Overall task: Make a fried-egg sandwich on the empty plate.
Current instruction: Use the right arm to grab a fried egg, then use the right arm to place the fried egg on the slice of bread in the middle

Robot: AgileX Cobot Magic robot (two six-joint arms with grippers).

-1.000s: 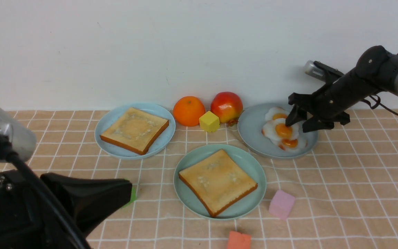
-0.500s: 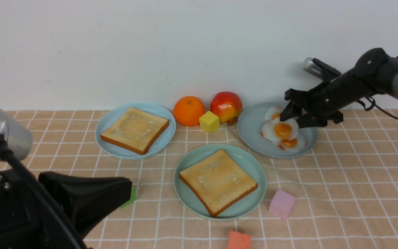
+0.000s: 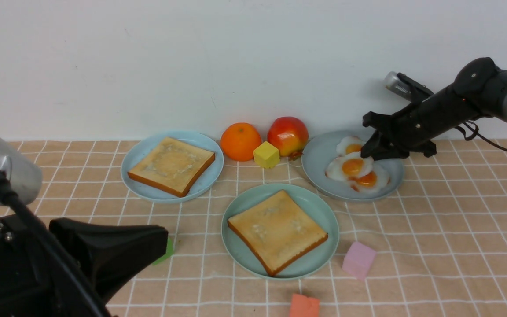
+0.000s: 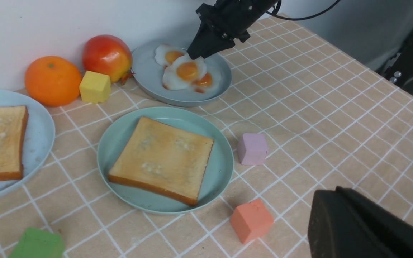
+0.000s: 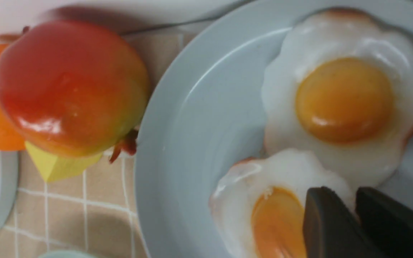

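L gripper [image 3: 161, 244]: fingers pressed together, unchanged. Toast [image 3: 277, 231] on green plate [image 3: 244, 202]: well apart from R fingers, nearer side. R gripper [image 3: 368, 154]: spread 1 s ago, now pinching top egg [image 3: 350, 168] by white rim. Egg shifted left on grey plate [image 3: 319, 163].

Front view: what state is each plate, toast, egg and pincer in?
mint plate: holds one toast.
toast: flat, bare on top.
blue plate: holds second toast.
grey plate: holds three eggs.
top egg: edge pinched by right pincer.
right pincer: shut on top egg.
left pincer: shut, empty.
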